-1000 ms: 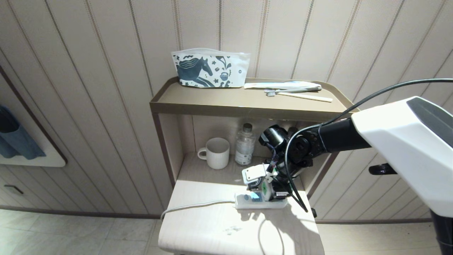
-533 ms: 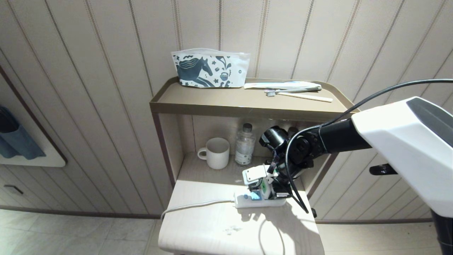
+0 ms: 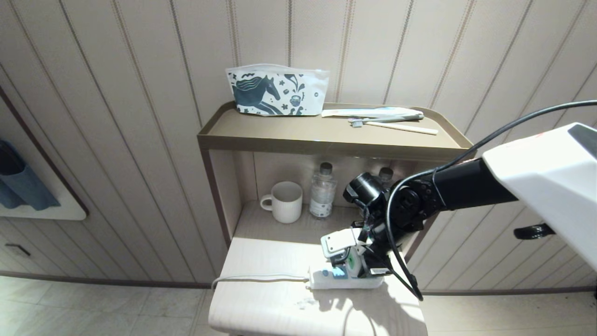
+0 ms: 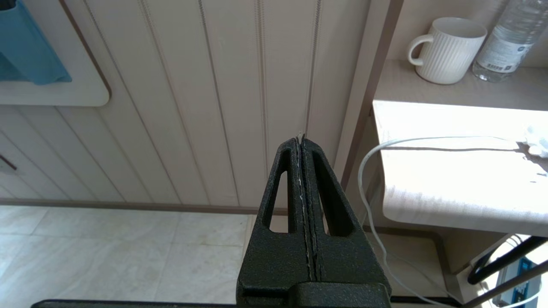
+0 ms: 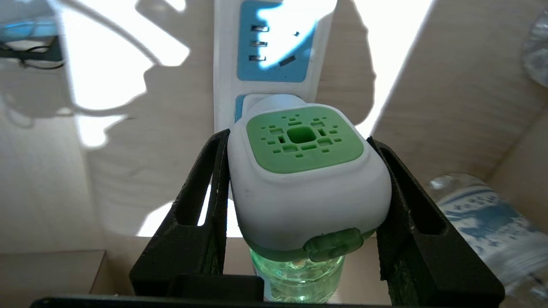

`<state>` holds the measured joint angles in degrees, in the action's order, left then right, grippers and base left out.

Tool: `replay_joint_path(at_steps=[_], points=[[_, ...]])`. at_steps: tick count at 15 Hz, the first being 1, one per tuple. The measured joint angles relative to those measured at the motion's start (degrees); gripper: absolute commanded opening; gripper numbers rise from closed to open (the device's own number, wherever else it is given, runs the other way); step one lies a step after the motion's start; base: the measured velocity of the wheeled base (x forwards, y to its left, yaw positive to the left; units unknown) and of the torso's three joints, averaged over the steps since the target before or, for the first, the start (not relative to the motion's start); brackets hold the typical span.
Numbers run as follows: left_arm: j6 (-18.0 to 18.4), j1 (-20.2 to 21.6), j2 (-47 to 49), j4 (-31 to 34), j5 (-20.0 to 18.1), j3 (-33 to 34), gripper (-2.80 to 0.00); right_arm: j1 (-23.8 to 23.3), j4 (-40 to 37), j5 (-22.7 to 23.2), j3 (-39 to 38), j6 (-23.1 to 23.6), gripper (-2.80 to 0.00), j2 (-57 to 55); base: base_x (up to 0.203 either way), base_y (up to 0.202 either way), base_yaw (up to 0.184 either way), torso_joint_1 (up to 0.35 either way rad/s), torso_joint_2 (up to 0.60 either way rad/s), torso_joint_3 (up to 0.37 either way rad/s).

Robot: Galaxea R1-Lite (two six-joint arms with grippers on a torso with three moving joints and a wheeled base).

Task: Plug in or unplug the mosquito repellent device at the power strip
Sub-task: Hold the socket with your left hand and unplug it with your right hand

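Right wrist view: right gripper (image 5: 302, 184) jaws clamp mosquito repellent device (image 5: 306, 179) between them, device on power strip (image 5: 274, 55).

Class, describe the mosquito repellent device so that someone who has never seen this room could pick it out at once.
Find the pale table below the brown shelf unit; a white power strip lies across it. The mosquito repellent device sits on that strip, between the jaws of the right gripper. Unlike the clear water bottles behind it, it has a white head with a green vented face and a green liquid bottle.
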<state>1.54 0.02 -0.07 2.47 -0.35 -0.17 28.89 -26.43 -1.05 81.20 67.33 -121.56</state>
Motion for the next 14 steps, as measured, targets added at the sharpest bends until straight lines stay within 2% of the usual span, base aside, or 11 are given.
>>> replay_joint_path(at_steps=[3, 10, 11, 14], points=[[0.03, 0.02, 0.00, -0.11, 0.02, 0.06, -2.80, 1.81, 0.28, 0.50, -4.68, -0.36, -2.80, 2.38, 0.000, 0.000, 0.000, 0.000, 0.00, 0.000], [-0.30, -0.02, 0.19, -0.05, 0.09, -0.10, -2.80, 3.82, 5.36, 0.50, -9.04, -0.70, -2.80, 2.93, 0.000, 0.000, 0.000, 0.000, 0.00, 0.000], [-1.62, -0.02, 0.79, 0.98, 0.02, -1.39, -2.80, 3.92, 5.70, 0.52, -9.13, -0.86, -2.80, 2.72, 0.000, 0.000, 0.000, 0.000, 0.00, 0.000], [-5.46, -0.02, 8.72, 0.85, -1.69, -13.34, -2.80, 4.09, 6.49, 0.52, -9.21, -0.91, -2.80, 2.38, 0.000, 0.000, 0.000, 0.000, 0.00, 0.000]])
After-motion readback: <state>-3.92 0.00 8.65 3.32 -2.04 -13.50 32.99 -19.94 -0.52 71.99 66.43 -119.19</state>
